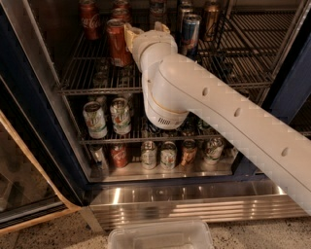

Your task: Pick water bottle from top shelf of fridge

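The fridge (194, 203) stands open in front of me, its wire racks full of drinks. My arm (218, 112) runs up from the lower right and in over the top shelf (95, 73). My gripper (146, 30) sits at the middle of that shelf, between a red can (118, 43) on its left and the tall blue-silver can (191, 33) on its right. Its finger tips show above my wrist, spread apart, with nothing between them.

I cannot make out the water bottle (157, 9) from here; just beyond the gripper, deeper on the rack, only dark cans show. If it stands upright like the cans, my judgement is a level reach forward, closing across its sides and keeping clear of both cans.
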